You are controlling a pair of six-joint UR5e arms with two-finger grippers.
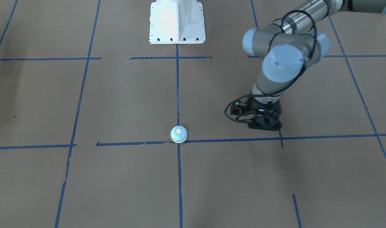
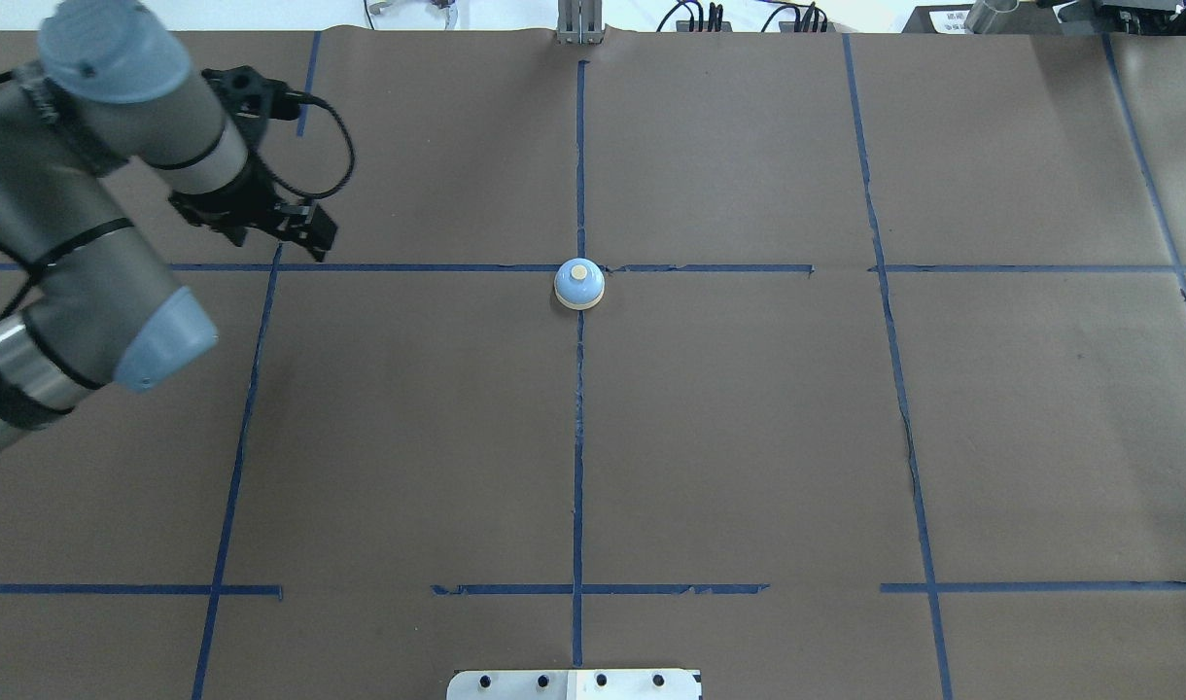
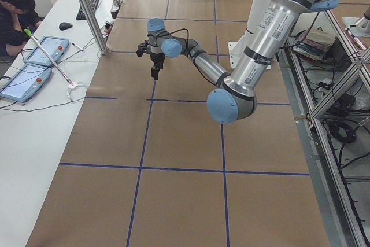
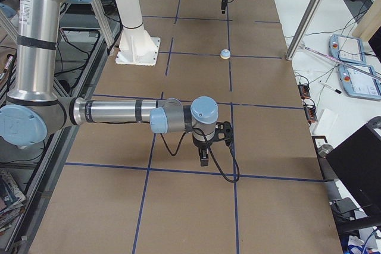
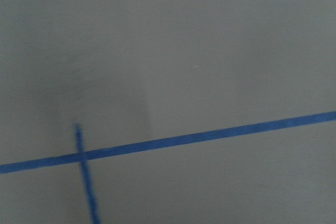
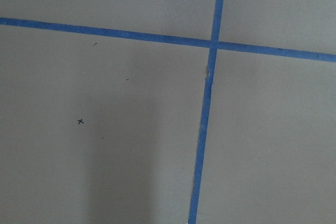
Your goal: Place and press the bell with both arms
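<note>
the table (image 2: pixel 749 437) is covered edge to edge in brown paper (image 1: pixel 123 101), flat and a bit scuffed. blue tape (image 2: pixel 578 437) runs over it in a grid of big squares, torn and gapped in places along the cross lines. the bell (image 2: pixel 579 284) sits upright on the centre line, right where a cross line meets it, its base touching that line. a white bolted pedestal (image 1: pixel 177 22) stands on the same centre line, well apart from the bell. a tiny black x mark (image 6: pixel 80 121) shows on the paper.

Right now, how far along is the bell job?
Placing looks done: the bell stands upright on the centre tape crossing, untouched. In hand: nothing; the left gripper hangs off to its side, the right gripper farther off. Left: pressing its button.
</note>
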